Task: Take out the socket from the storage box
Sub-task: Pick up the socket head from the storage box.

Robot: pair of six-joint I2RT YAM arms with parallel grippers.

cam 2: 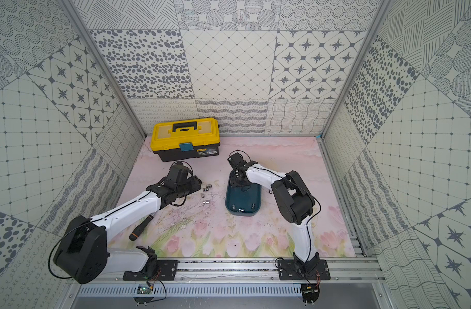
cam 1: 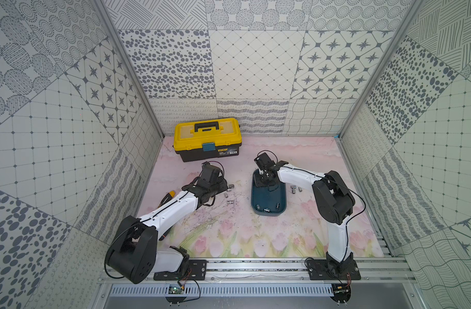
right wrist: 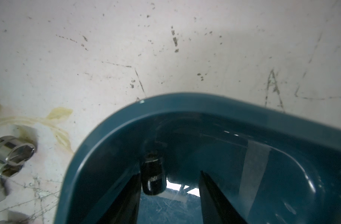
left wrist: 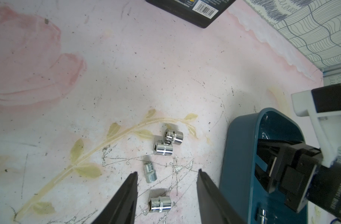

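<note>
Right gripper (right wrist: 169,173) — black fingers (right wrist: 210,194) stood parted inside dark teal plastic storage box (right wrist: 111,135); small cylindrical metal socket (right wrist: 153,174) lay against one finger, ungripped. Best centred before closing. Left gripper (left wrist: 167,171) — fingers apart, holding nothing.

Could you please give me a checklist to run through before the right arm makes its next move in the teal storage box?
1. Right tool lowered inside the storage box: ok.
2. Socket between the jaws: ok; it lies against one side, with a gap to the other.
3. Jaws closed on the socket: not ok; they stand open.
4. Tips down at the box floor: cannot tell.
5. Other sockets in the box out of the way: ok; they lie at the opposite end.
6. Left tool clear of the box: ok; it is open and empty over the loose sockets on the mat.
</note>
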